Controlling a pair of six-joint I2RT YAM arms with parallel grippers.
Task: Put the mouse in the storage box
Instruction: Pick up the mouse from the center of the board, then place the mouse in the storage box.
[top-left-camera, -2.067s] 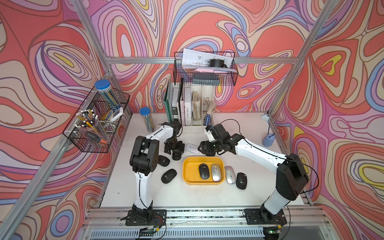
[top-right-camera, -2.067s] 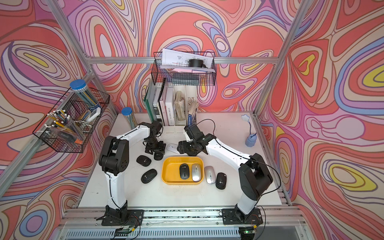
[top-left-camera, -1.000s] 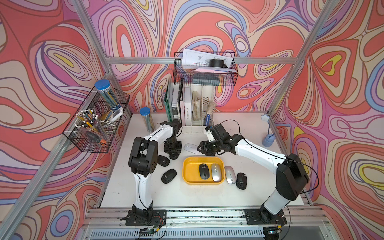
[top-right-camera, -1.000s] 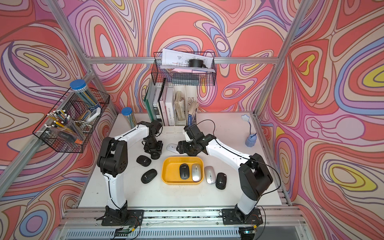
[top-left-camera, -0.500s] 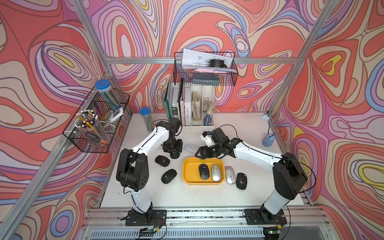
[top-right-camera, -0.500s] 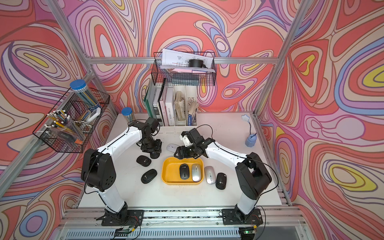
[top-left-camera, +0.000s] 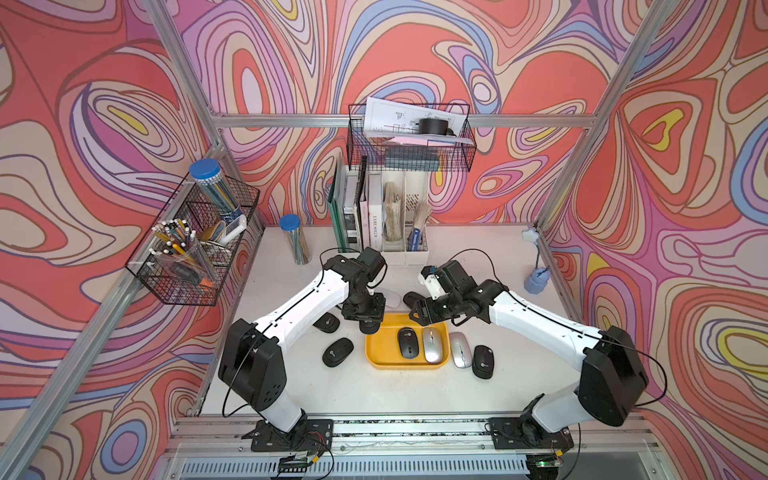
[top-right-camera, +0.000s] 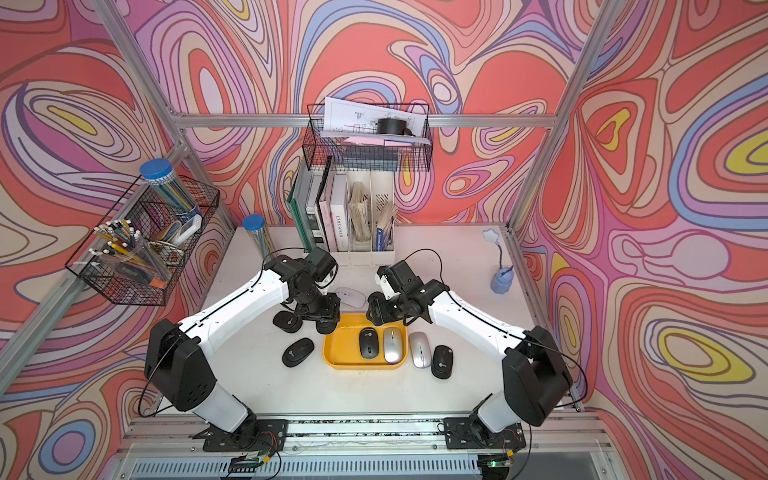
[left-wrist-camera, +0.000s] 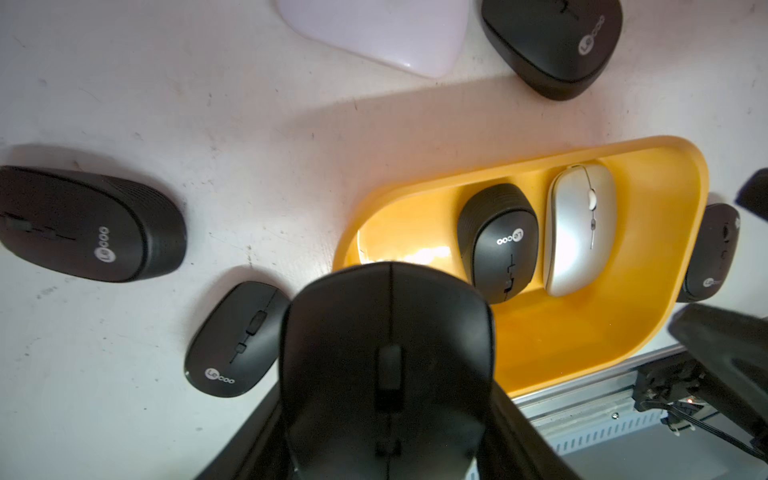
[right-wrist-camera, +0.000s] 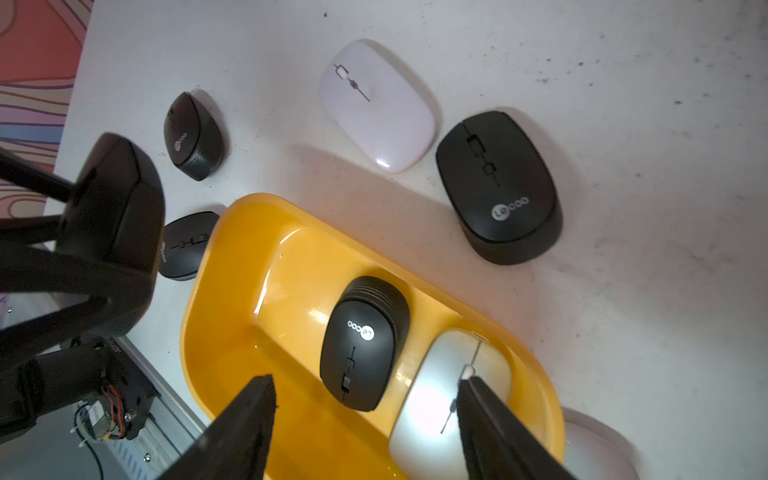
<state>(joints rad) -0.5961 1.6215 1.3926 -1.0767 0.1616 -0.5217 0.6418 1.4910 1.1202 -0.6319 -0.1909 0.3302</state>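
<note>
Inside, the yellow storage box (top-left-camera: 379, 353) at the centre of the bench (top-left-camera: 415, 395) carries two mice side by side toward its 3 o'clock end: a ridged dark mouse (top-left-camera: 406, 343) and a silver mouse (top-left-camera: 432, 345). Both lie along the 12-to-6 line the dark one's wheel toward 6, the silver one's toward 12. The box's 9 o'clock half is bare.

The black mouse (left-wrist-camera: 386, 365) hangs above the box's 10 o'clock corner, clamped at its flanks by the left hand (top-left-camera: 368, 322). Its long axis runs in line with the fingers (left-wrist-camera: 515, 436), button end foremost and tipped down toward the box, top face toward the wrist camera.

The left arm stretches from 7 o'clock to the centre, its wrist bent downward. The right arm comes in from 5 o'clock, and the right hand (right-wrist-camera: 365, 384) hovers over the box's 1 o'clock rim, fingers apart and holding nothing.
</note>
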